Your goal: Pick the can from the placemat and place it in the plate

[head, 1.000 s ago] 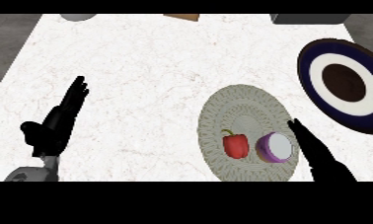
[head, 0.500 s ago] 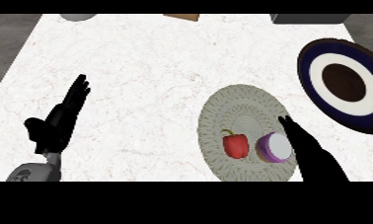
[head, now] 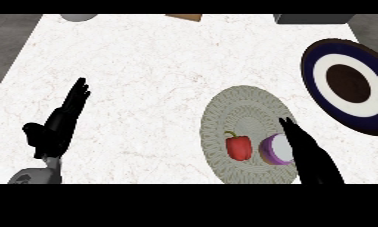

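A purple can with a pale top (head: 275, 149) stands on the round woven grey placemat (head: 240, 111), beside a red bell pepper (head: 238, 146). My right hand (head: 308, 153) comes up from the lower edge with straight fingers, right next to the can's right side and partly over it. The plate (head: 322, 73), dark blue with a white ring and brown centre, lies at the right edge, apart from the placemat. At the lower left my left hand (head: 57, 127) rests open, fingers pointing up.
At the counter's far edge sit a grey round object (head: 77, 17), a brown item (head: 184, 17) and a dark grey box (head: 311, 18). The white marble counter (head: 140, 71) stretches between the hands.
My right hand has shifted left and up, closing in on the can's right side. The left hand has stayed in about the same place.
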Action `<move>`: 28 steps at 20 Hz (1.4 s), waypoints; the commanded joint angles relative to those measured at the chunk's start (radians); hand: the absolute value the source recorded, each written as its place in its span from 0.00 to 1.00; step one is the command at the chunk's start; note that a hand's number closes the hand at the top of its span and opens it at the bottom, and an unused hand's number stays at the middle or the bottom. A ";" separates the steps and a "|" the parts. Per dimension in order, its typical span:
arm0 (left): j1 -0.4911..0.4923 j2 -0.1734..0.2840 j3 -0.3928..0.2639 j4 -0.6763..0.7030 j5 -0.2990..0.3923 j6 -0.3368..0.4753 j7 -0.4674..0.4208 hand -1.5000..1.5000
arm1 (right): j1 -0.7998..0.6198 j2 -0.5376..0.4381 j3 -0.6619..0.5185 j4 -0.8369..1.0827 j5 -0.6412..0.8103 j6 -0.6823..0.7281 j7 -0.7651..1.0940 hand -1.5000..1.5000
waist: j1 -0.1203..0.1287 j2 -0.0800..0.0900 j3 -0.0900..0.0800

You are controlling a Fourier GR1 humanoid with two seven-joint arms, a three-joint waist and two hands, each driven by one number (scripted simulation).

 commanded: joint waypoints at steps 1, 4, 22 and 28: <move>-0.008 -0.020 -0.011 -0.039 -0.025 -0.005 0.046 0.50 | -0.102 0.048 -0.050 0.155 0.017 0.006 -0.019 0.00 | 0.004 0.001 0.000; 0.054 -0.030 0.002 -0.057 -0.049 -0.007 -0.002 0.50 | -0.167 0.059 -0.096 0.166 -0.002 0.077 -0.010 0.00 | 0.006 0.000 0.000; 0.001 -0.072 0.051 -0.035 -0.076 -0.016 0.030 0.50 | -0.031 -0.029 -0.180 0.207 0.081 -0.169 -0.378 1.00 | -0.009 -0.001 0.000; 0.068 -0.044 0.095 -0.022 -0.051 -0.024 0.004 0.50 | 0.072 -0.162 -0.627 0.375 -0.176 -0.336 -0.526 1.00 | -0.098 -0.010 0.013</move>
